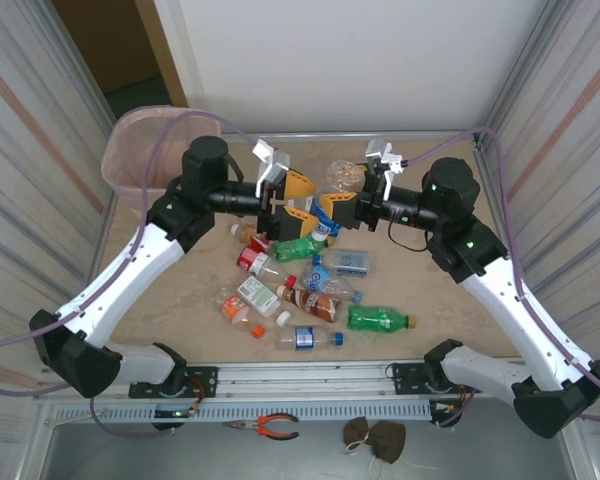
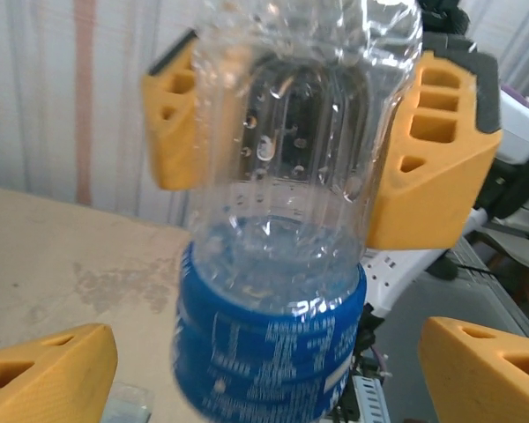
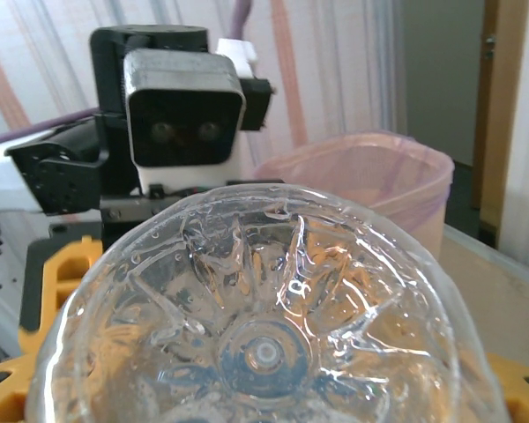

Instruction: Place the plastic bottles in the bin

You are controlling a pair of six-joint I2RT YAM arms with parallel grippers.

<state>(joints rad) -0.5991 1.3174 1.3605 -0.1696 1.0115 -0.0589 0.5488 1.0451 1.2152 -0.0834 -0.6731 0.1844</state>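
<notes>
Clear bottle [image 2: 278,256], blue label: clamped in right pincer [image 2: 282,132], aloft right of the bin [image 1: 140,150]. Left pincer [image 2: 264,374] spread apart either side of its label, not touching. Other bottles [image 1: 375,318] lie loose on the counter [image 1: 195,310], right of the bin.

plastic bottles [image 1: 310,303] centre, pink bin [image 1: 130,160] far left

About twelve bottles [image 1: 378,318], one bin [image 1: 140,150]; one pliers [image 1: 265,426]
</notes>
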